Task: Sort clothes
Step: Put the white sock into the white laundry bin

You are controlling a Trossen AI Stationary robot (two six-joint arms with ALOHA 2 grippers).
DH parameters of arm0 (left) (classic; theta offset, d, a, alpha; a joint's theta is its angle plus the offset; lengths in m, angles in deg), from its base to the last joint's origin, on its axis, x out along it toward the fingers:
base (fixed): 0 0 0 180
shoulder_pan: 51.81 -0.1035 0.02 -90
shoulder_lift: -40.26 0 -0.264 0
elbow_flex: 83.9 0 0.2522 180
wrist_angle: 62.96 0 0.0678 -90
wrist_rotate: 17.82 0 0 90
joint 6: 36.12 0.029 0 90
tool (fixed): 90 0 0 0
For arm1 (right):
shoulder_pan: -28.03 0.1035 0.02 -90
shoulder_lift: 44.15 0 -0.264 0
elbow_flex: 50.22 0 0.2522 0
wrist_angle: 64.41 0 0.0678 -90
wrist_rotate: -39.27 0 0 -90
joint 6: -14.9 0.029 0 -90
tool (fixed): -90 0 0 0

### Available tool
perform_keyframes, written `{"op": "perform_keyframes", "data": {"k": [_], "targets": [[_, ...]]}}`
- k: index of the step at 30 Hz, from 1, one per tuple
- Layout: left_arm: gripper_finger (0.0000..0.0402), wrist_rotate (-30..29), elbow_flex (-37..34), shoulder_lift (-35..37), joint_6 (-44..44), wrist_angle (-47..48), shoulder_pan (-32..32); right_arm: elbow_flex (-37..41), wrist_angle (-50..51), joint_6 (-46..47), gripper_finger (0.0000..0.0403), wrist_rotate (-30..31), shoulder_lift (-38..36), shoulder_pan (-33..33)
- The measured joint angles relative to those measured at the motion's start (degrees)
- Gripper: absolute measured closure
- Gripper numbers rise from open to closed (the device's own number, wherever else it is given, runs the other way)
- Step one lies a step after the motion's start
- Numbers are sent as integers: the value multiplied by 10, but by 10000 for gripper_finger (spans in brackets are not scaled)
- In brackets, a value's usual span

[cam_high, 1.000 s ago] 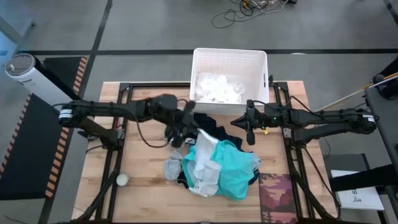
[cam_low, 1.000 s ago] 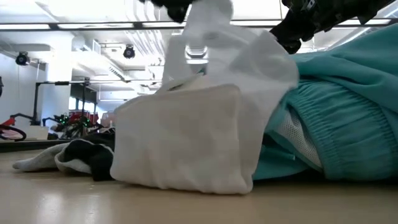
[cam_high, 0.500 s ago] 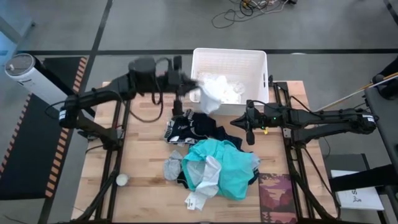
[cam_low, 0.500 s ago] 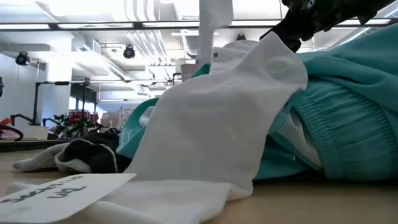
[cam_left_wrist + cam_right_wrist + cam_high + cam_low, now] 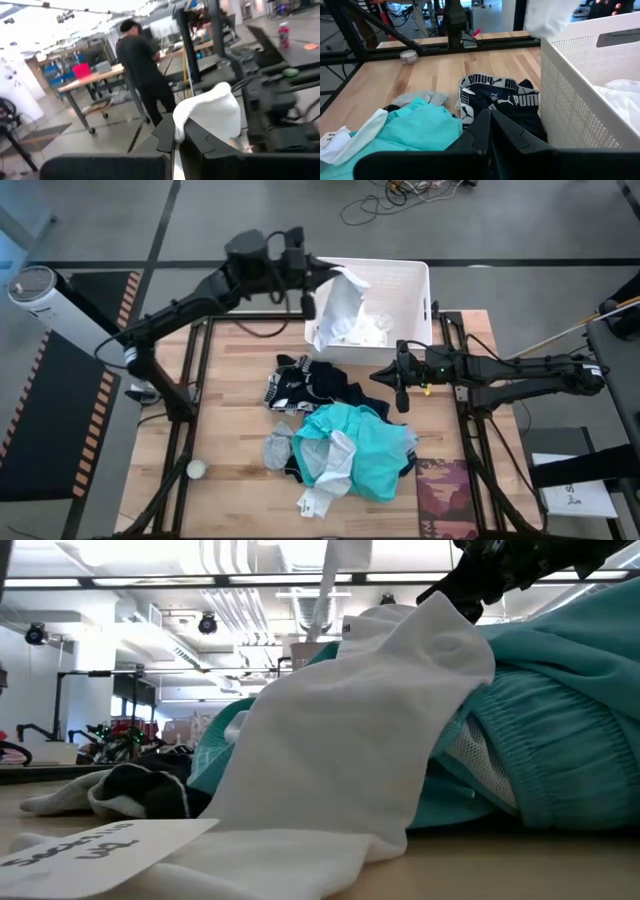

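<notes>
On the wooden tabletop (image 5: 230, 400) we see the white basket (image 5: 415, 280) at the far edge and a heap of clothes: the teal garment (image 5: 375, 455), navy printed piece (image 5: 310, 385), grey piece (image 5: 277, 448) and a white sock (image 5: 318, 500). Our left hand (image 5: 308, 298) pinches another white sock (image 5: 335, 305), dangling over the basket's near-left corner. Our right hand (image 5: 402, 390), fingers pressed together on nothing, hovers above the navy piece beside the basket.
</notes>
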Motion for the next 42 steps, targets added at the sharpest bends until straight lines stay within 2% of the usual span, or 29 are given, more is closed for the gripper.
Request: {"op": "perform_keyframes", "data": {"k": [10, 20, 25, 31, 38, 42], "targets": [[402, 12, 70, -105, -21, 74, -32, 0, 0, -4, 403, 0, 0, 0], [393, 11, 52, -120, -4, 89, -35, 0, 2, -8, 403, 0, 0, 0], [349, 9, 52, -119, -3, 91, -35, 0, 3, -10, 403, 0, 0, 0], [272, 2, 52, -116, 5, 100, -35, 0, 3, -10, 403, 0, 0, 0], [177, -77, 52, -112, 18, 129, -36, 0, 2, -9, 403, 0, 0, 0], [146, -104, 51, -108, 31, 140, -36, 0, 2, -9, 403, 0, 0, 0]]}}
